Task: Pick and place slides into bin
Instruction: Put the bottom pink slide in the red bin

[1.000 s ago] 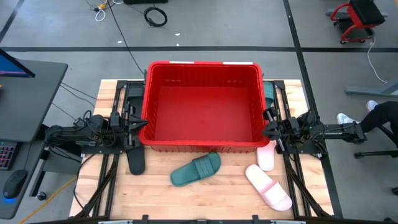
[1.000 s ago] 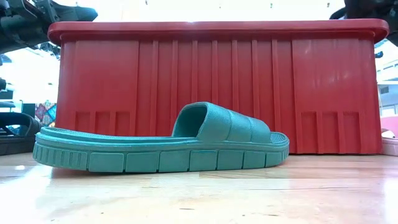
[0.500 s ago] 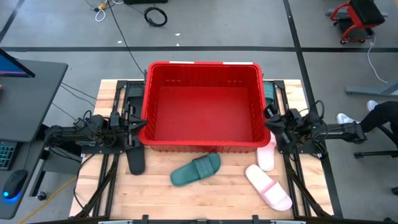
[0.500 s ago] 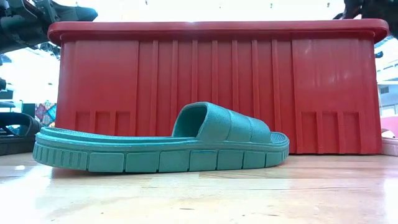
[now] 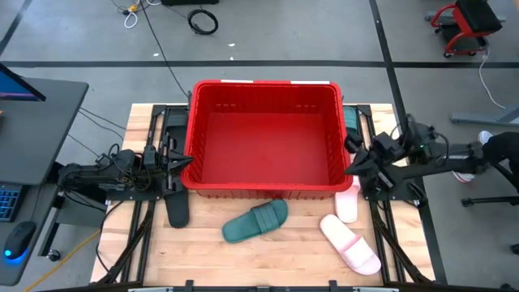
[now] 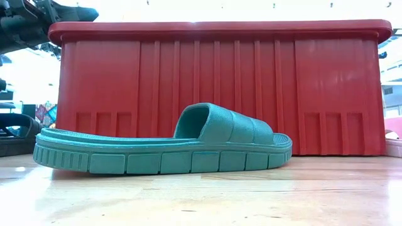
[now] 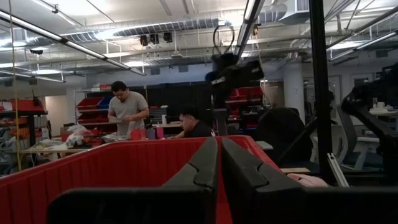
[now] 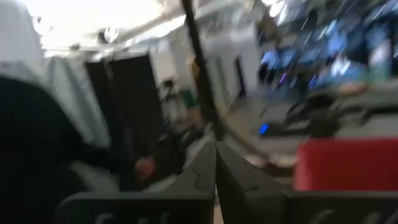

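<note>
The empty red bin (image 5: 263, 138), ribbed plastic with a thick rim, sits mid-table, with a teal slide (image 5: 256, 221) just in front of it, two pale pink slides (image 5: 349, 242) at its right front corner and a black slide (image 5: 176, 209) by its left. The left gripper (image 5: 186, 161) lies level at the bin's left rim, fingers pressed together on nothing; the right gripper (image 5: 354, 164) sits beside the right wall, likewise clenched empty. The table (image 5: 203, 259) is pale wood planks on a grey floor.
</note>
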